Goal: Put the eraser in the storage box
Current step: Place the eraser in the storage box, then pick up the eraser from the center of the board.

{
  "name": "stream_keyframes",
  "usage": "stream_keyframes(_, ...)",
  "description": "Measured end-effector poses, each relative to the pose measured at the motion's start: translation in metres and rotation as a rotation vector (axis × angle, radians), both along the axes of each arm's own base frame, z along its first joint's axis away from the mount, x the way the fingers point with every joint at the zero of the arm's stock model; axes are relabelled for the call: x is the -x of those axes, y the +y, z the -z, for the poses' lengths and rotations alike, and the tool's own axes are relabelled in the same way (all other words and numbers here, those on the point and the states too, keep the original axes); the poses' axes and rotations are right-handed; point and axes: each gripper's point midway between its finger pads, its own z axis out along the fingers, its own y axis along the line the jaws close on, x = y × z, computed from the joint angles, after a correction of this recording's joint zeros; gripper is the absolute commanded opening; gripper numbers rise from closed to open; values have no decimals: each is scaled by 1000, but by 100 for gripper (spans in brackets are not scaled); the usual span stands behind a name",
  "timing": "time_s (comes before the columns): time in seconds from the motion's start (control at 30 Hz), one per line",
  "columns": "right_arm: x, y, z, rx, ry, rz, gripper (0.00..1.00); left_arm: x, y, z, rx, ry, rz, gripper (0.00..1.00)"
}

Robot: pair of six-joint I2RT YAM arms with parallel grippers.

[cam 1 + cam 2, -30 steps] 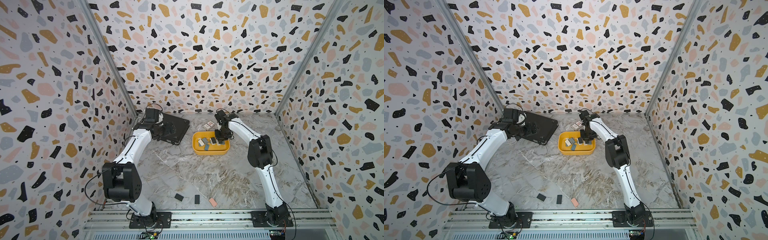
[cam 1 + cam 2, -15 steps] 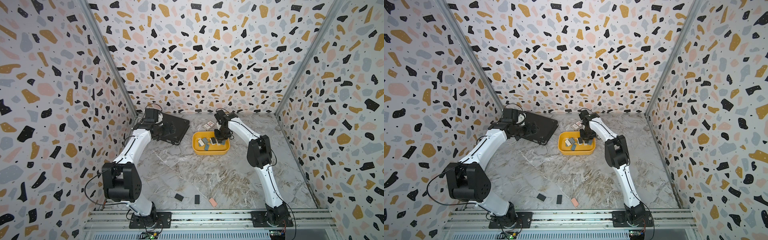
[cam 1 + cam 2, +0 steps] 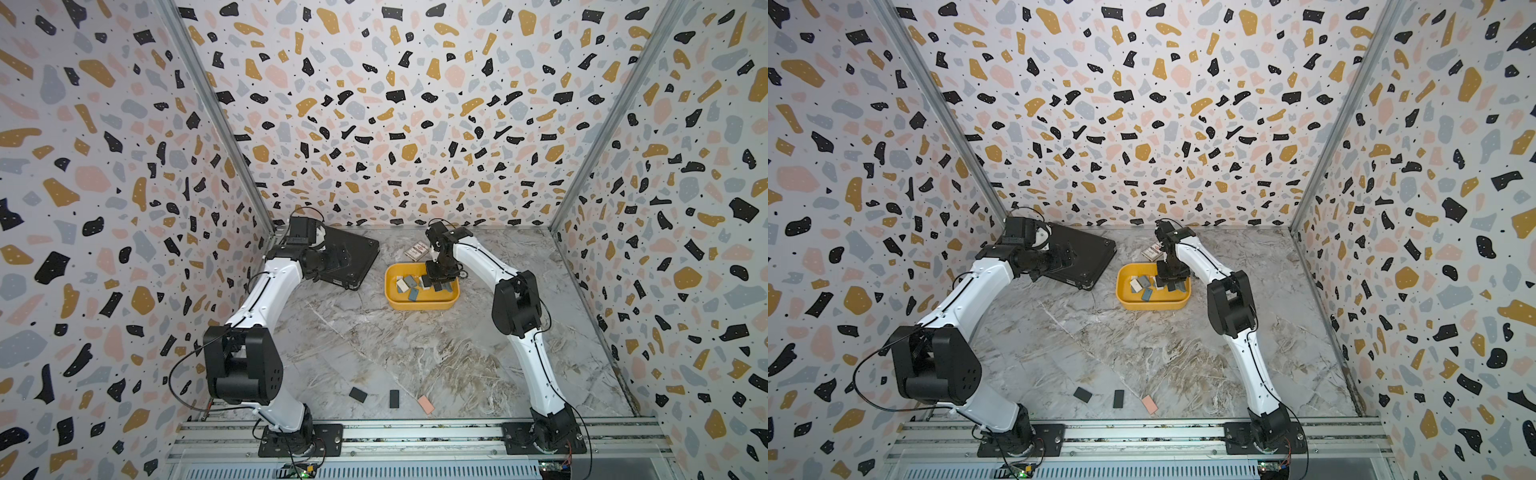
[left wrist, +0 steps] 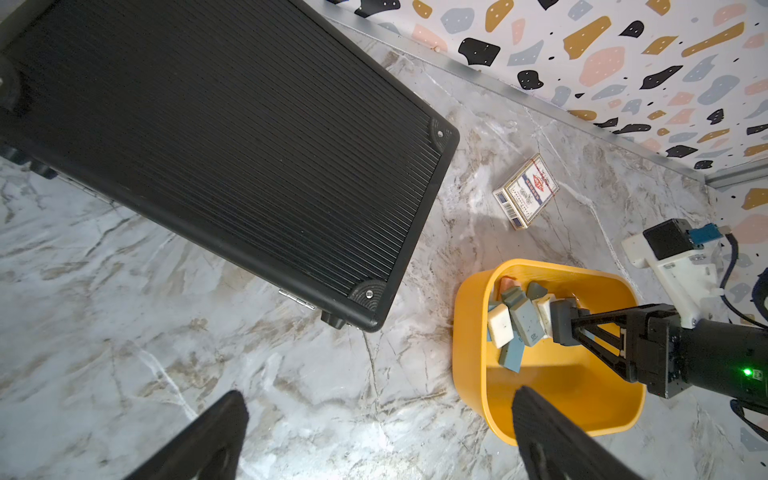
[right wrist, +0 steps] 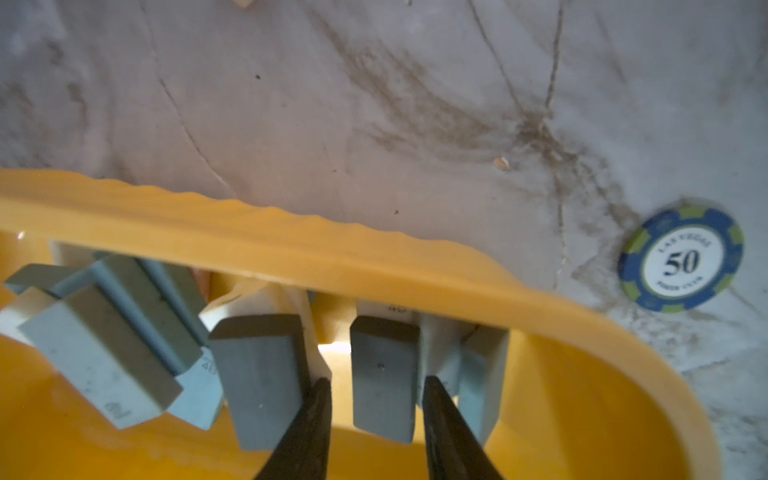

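Observation:
The yellow storage box (image 3: 419, 306) (image 3: 1150, 307) (image 4: 469, 332) (image 5: 291, 245) sits at the back middle of the table and holds several grey and white erasers. My right gripper (image 3: 437, 284) (image 3: 1169, 283) (image 5: 376, 395) reaches down into it. Its jaws stand a little apart around a grey eraser (image 5: 382, 365), with a gap showing on one side. That eraser stands among the others in the box. My left gripper (image 4: 380, 411) (image 3: 338, 258) hangs wide open and empty beside the box, over the black case's edge.
A flat black case (image 3: 357, 253) (image 4: 208, 145) lies left of the box. A card pack (image 3: 417, 251) (image 4: 525, 191) lies behind it, and a poker chip (image 5: 681, 259) beside it. Two black erasers (image 3: 358, 394) (image 3: 394, 399) and a pink one (image 3: 426, 404) lie near the front rail.
My right gripper's jaws have parted inside the box, loosening from the grey eraser. Both arms stay where they were.

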Motion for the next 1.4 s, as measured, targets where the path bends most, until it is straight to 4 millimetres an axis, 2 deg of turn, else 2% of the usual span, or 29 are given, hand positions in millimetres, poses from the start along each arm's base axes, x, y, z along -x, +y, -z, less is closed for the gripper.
stream_keyframes(0.27, -1, -4, -3, 26, -21, 1, 41, 0, -1, -2, 4, -4, 3, 99)
stream_keyframes(0.4, 17, -12, -21, 61, -49, -17, 42, 1, -2, -3, 10, -5, 5, 99)
stream_keyframes(0.5, 44, -14, -47, 68, -91, -50, 43, 1, -3, -5, 16, -12, 7, 99)
stream_keyframes(0.63, 98, -7, -82, 35, -162, -131, 45, 3, -3, -11, 18, -30, 8, 99)
stream_keyframes(0.73, 141, 1, -93, 19, -193, -210, 45, 6, -3, -19, 20, -50, 8, 100)
stream_keyframes(0.83, 185, 9, -84, 22, -184, -295, 46, 13, -3, -25, 24, -67, 7, 100)
stream_keyframes(1.03, 260, 8, -38, 82, -99, -429, 47, 33, -2, -33, 29, -90, 2, 100)
stream_keyframes(1.13, 292, 7, -23, 96, -79, -483, 47, 46, -1, -35, 33, -99, -4, 100)
stream_keyframes(1.23, 319, 10, -16, 79, -65, -532, 49, 60, 0, -35, 38, -106, -13, 100)
stream_keyframes(1.4, 351, 18, -11, 34, -58, -588, 49, 80, 1, -32, 43, -111, -18, 100)
